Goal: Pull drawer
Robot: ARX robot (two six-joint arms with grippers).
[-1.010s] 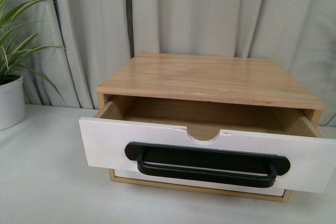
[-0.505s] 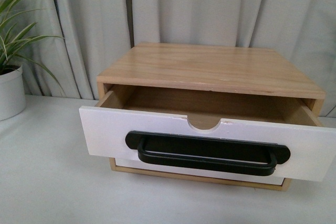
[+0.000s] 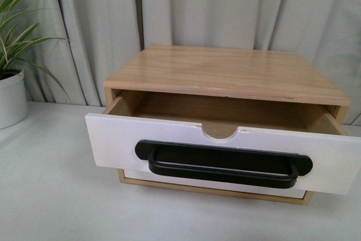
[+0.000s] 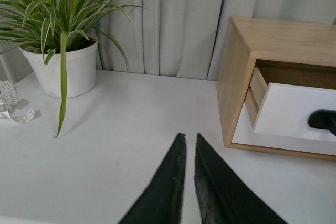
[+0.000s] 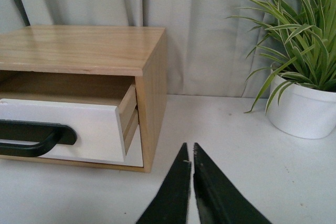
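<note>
The drawer (image 3: 169,142) stands pulled well out of its wooden cabinet (image 3: 225,74); its white front carries a long black bar handle (image 3: 223,165) and a half-round notch in the top edge. The inside that shows is bare wood. Neither arm appears in the front view. My left gripper (image 4: 188,137) is shut and holds nothing, low over the white table to the left of the cabinet (image 4: 236,77). My right gripper (image 5: 189,147) is shut and empty too, off the cabinet's right side (image 5: 155,93), apart from the drawer (image 5: 79,129).
A plain white drawer front (image 3: 186,183) without a handle sits under the open drawer. Potted plants in white pots (image 4: 63,69) (image 5: 302,111) stand on either side. Grey curtains hang behind. Crumpled white tape (image 4: 13,106) lies near the left pot.
Between one second and half a second ago the scene shifted a little in the front view; the cabinet and plant sit slightly higher in frame. Since then nothing has visibly moved.
</note>
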